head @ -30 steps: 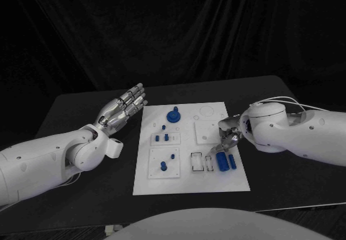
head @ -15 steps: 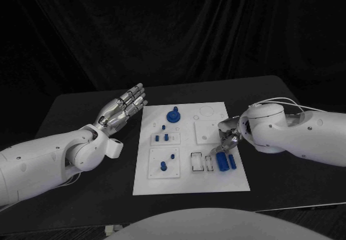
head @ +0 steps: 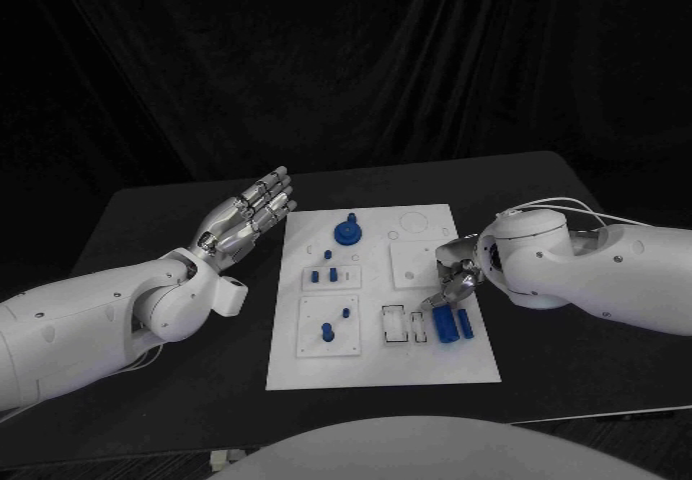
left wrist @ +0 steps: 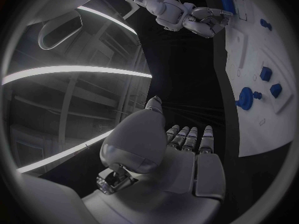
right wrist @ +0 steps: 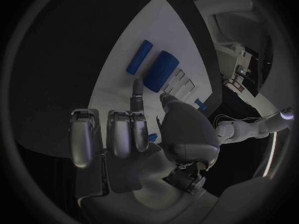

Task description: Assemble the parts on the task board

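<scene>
Right hand (head: 454, 278) hovered, fingers apart, empty, just above thick blue cylinder (right wrist: 161, 70); likely light, rigid, slick — pinch mid-length. Left hand (head: 250, 213) flat, released.

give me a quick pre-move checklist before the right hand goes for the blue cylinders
1. Right hand is over the task board beside the two blue cylinders: ok.
2. Right hand holds nothing; fingers point at the cylinders in the right wrist view, none touching: ok.
3. Both cylinders lie flat side by side on the board, unobstructed: ok.
4. Empty rectangular slots next to the cylinders are free: ok.
5. Left hand is open, raised off the board's left edge, out of the way: ok.
6. Which slot fits which cylinder: cannot tell.
</scene>
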Robot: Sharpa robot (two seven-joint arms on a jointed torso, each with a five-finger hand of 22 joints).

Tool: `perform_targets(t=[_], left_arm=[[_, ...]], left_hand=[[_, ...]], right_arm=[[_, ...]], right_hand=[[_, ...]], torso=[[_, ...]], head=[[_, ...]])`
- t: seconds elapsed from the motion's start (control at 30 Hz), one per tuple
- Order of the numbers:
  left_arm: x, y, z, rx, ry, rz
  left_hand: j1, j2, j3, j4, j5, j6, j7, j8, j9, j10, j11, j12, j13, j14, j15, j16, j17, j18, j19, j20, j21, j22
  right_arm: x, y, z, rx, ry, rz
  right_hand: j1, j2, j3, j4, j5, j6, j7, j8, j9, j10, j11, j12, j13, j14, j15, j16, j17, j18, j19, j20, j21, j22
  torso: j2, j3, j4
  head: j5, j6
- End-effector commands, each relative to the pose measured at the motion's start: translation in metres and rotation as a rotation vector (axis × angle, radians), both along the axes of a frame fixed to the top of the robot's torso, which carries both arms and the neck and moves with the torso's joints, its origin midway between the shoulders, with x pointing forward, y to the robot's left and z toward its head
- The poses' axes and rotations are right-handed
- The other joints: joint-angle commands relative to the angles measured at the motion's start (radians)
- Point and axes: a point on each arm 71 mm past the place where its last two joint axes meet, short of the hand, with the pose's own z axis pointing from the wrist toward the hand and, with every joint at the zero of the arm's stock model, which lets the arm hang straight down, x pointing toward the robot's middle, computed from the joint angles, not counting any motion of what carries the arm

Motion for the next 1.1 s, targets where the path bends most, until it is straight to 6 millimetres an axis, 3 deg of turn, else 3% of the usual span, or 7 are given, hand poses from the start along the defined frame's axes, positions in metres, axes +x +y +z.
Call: perform_targets(t=[0.03,0.6,0.83,0.97,1.1], left_arm=[[-0.0007,-0.0017,0.0011,-0.022,-0.007,-0.009],[-0.0006,-0.0028,0.0003,-0.019,0.002,-0.015],[-0.0008,-0.0029,0.0001,-0.018,0.005,-0.016],[-0.0008,-0.0028,0.0000,-0.017,0.006,-0.016],[-0.0007,-0.0028,-0.0003,-0.016,0.008,-0.017]], left_hand=[[0.011,-0.001,0.007,0.001,0.005,0.006,0.002,0.006,0.001,-0.001,0.006,0.006,0.001,0.003,0.007,-0.004,-0.001,0.012,0.002,0.008,0.000,0.001],[0.014,-0.002,0.008,-0.001,0.008,0.006,0.004,0.006,0.001,-0.001,0.007,0.006,0.001,0.003,0.008,-0.004,-0.001,0.011,0.002,0.009,0.000,0.002],[0.017,-0.003,0.009,-0.001,0.009,0.006,0.005,0.006,0.001,-0.002,0.009,0.006,0.001,0.003,0.010,-0.004,-0.001,0.011,0.002,0.010,0.000,0.002],[0.018,-0.004,0.009,-0.001,0.009,0.006,0.005,0.006,0.001,-0.002,0.010,0.006,0.001,0.003,0.011,-0.004,-0.001,0.011,0.002,0.011,0.000,0.002],[0.019,-0.004,0.010,-0.001,0.009,0.006,0.005,0.006,0.001,-0.002,0.010,0.006,0.001,0.003,0.011,-0.004,-0.001,0.011,0.002,0.012,0.000,0.002]], right_arm=[[-0.0007,-0.0009,-0.0022,0.001,0.004,-0.018],[-0.0030,-0.0019,-0.0066,-0.015,0.034,-0.013],[-0.0042,-0.0014,-0.0070,-0.017,0.042,-0.009],[-0.0048,-0.0013,-0.0072,-0.019,0.047,-0.007],[-0.0053,-0.0016,-0.0073,-0.019,0.050,-0.007]], right_hand=[[0.016,-0.001,0.005,0.001,0.010,-0.008,0.000,0.006,0.005,0.106,0.001,0.003,0.263,0.085,-0.002,-0.006,0.168,0.002,0.088,-0.006,-0.004,0.251],[-0.006,-0.017,-0.007,0.007,0.041,-0.038,0.006,-0.003,0.032,0.106,0.005,0.003,0.263,0.080,0.002,-0.017,0.143,0.006,0.081,-0.003,-0.019,0.245],[-0.030,-0.022,-0.011,0.007,0.025,-0.050,0.009,-0.008,0.042,0.106,0.008,0.003,0.263,0.079,0.005,-0.021,0.135,0.007,0.078,0.000,-0.024,0.243],[-0.053,-0.031,-0.014,0.008,-0.019,-0.061,0.010,-0.012,0.054,0.106,0.008,0.003,0.263,0.077,0.010,-0.024,0.127,0.008,0.077,0.004,-0.028,0.241],[-0.062,-0.036,-0.016,0.009,-0.035,-0.066,0.010,-0.014,0.059,0.106,0.007,0.003,0.263,0.074,0.014,-0.032,0.108,0.010,0.073,0.007,-0.035,0.239]], torso=[[0.000,0.0001,-0.0001],[0.000,0.0000,0.0000],[0.000,0.0000,0.0000],[0.000,-0.0001,0.0000],[0.000,0.0000,0.0002]], head=[[0.001,0.000],[0.004,0.000],[0.008,0.000],[0.009,0.000],[0.009,0.000]])
